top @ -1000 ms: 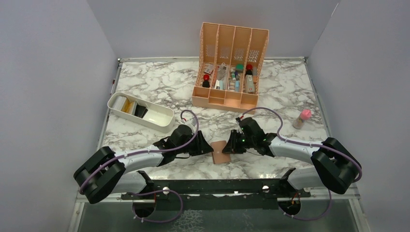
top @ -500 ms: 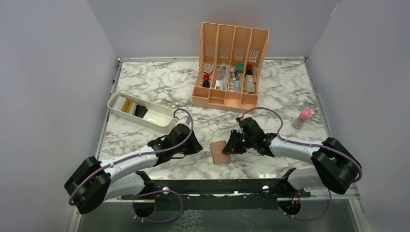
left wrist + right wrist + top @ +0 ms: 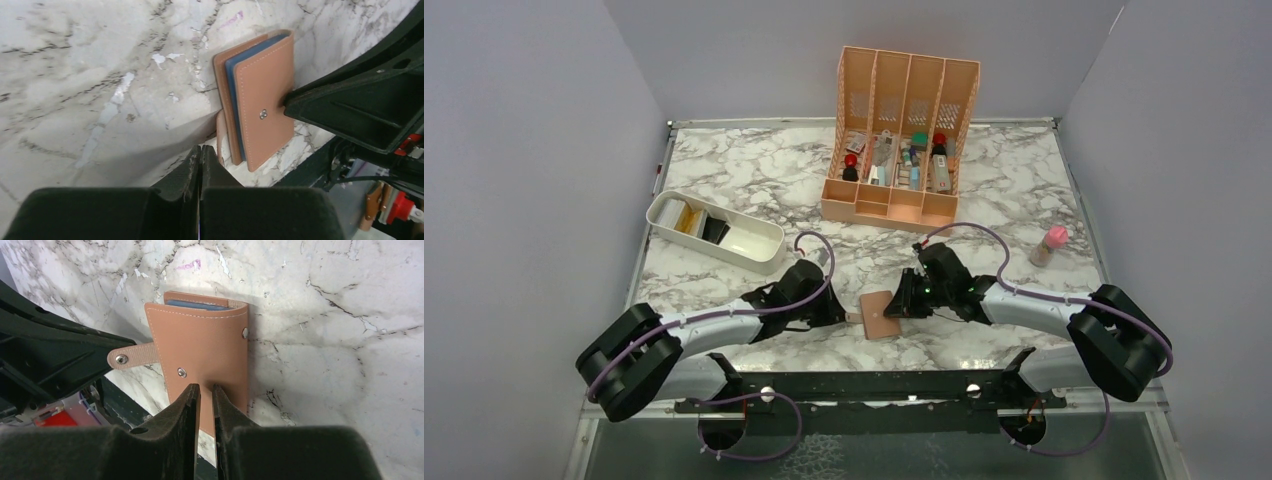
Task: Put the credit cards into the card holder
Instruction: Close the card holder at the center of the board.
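— Near the front edge of the white-and-grey marble table, between the two arms, what lies there?

— One small flat brown leather-like card holder; it lies flat and folded over, though not snapped shut; a strip of its blue inside shows along one edge under the cover; its short brown snap tab sticks out loose on the left arm's side.

— And the left gripper?

— Low over the marble; its black fingers are pressed tight together with nothing between them; the tips sit just beside the snap tab, and whether they touch it I cannot tell.

— The right gripper?

— On the opposite side of the card holder; its fingers are drawn nearly together, with only a thin slit between them; the tips are down on the brown cover close to its edge, just beside the silver stud in the middle of the cover; whether they nip any leather or merely press on it I cannot tell.

— What else is on the table?

— A white oblong plastic tray off to the left, well apart from the card holder, with something gold and something dark lying in it; a tall peach compartment organizer at the back, with small bottles and oddments in its tall slots; a small bottle with a pink cap standing alone at the right.
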Controlling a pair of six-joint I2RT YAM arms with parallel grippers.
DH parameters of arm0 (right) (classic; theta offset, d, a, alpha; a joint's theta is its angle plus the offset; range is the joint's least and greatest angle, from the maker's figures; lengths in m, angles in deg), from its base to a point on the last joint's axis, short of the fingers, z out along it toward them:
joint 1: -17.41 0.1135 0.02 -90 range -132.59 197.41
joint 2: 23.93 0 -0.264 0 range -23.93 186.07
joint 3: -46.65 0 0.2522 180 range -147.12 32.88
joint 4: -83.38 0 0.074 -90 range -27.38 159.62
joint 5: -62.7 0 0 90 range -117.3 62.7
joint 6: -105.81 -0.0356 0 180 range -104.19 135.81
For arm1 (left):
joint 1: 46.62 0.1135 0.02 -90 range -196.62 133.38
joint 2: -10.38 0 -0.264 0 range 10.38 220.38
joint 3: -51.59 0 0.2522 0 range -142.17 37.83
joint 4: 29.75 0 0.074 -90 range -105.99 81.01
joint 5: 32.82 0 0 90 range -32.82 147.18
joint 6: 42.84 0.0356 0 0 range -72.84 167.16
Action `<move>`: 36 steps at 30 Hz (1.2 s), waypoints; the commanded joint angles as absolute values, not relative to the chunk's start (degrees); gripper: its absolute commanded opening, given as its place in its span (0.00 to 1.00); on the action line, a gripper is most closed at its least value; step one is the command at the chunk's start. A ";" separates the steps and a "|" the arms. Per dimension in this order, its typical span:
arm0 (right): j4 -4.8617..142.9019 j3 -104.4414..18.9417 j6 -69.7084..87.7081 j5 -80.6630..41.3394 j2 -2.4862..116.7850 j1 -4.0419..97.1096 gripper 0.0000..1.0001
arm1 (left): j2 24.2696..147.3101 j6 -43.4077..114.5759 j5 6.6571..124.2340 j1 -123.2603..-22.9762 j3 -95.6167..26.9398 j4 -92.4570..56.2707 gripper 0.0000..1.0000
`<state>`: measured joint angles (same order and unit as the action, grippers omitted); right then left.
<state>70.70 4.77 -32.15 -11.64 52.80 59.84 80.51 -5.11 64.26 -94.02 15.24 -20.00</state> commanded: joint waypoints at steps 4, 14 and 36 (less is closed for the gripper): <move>71.67 5.50 -33.42 -12.58 53.25 60.44 0.20 | 82.63 -7.24 70.28 -94.47 16.76 -31.37 0.00; 73.89 6.03 -33.35 -11.39 54.83 60.47 0.20 | 84.58 -7.03 71.15 -94.72 15.48 -32.39 0.01; 74.12 5.65 -33.73 -12.34 56.09 60.83 0.19 | 87.26 -6.03 71.16 -95.82 12.57 -33.25 0.05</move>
